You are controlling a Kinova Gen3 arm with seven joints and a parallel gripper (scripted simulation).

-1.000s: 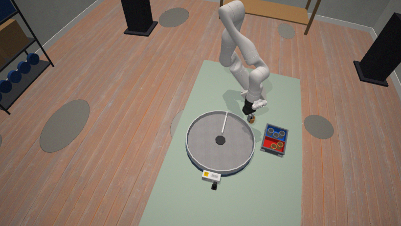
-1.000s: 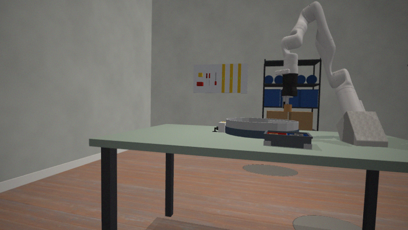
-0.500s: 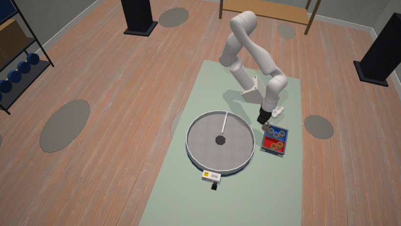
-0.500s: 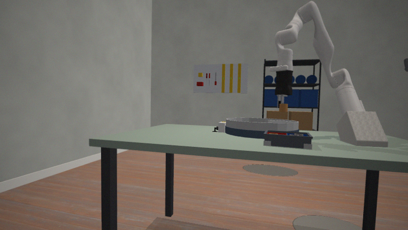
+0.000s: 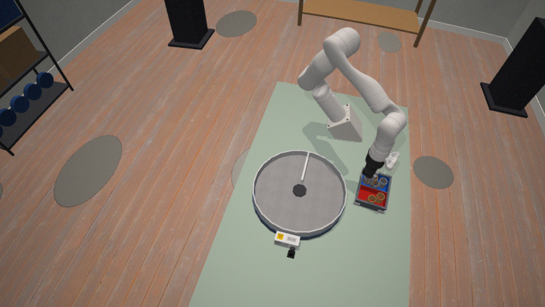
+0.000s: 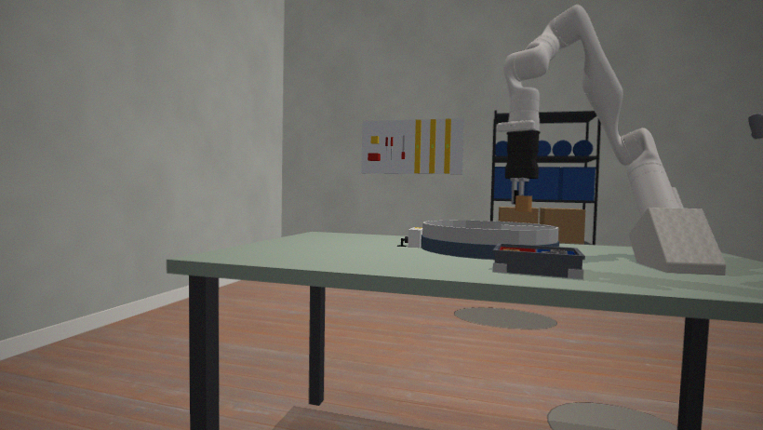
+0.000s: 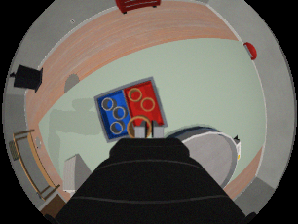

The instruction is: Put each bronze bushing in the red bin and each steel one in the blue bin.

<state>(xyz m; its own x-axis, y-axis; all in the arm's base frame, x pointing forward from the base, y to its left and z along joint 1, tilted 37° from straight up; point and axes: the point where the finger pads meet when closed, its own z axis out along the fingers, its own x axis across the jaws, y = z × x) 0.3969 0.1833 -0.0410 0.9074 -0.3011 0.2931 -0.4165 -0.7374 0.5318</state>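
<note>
While the gripper (image 5: 371,181) (image 6: 517,195) (image 7: 149,126) hangs over the divided tray (image 5: 386,206) (image 6: 538,262) (image 7: 162,99), the turntable (image 5: 299,215) (image 6: 490,235) (image 7: 208,158) occupies the table (image 5: 324,274) (image 6: 320,256) (image 7: 195,73) beside it. A raised rim encircles the disc and stands higher than the tray's walls; a pale bar (image 5: 305,167) runs from near the dark hub (image 5: 299,190) to that rim. Just outside the rim sits a white box (image 5: 288,239) (image 6: 414,237) with a yellow label, and next to the box is a small black fitting (image 5: 290,252) (image 6: 403,241). The arm's base (image 5: 345,131) (image 6: 689,243) (image 7: 74,172) stands apart from both turntable and tray.

Within the tray, the blue bin (image 5: 386,177) (image 7: 104,117) contains three steel bushings (image 5: 383,178) (image 7: 103,103), and the adjoining red bin (image 5: 365,191) (image 7: 141,117) contains two bronze ones. The jaws are nearly closed, a narrow gap between them, and grip a further bronze bushing (image 6: 523,203) (image 7: 129,127) by its wall. This bushing is raised above the tray; in the wrist view it overlaps the divider between the bins, though the oblique angle probably makes its exact position over them unreliable.

gripper (image 5: 371,179) (image 6: 517,193) (image 7: 149,126) now above bins, bronze bushing (image 6: 523,203) along
</note>
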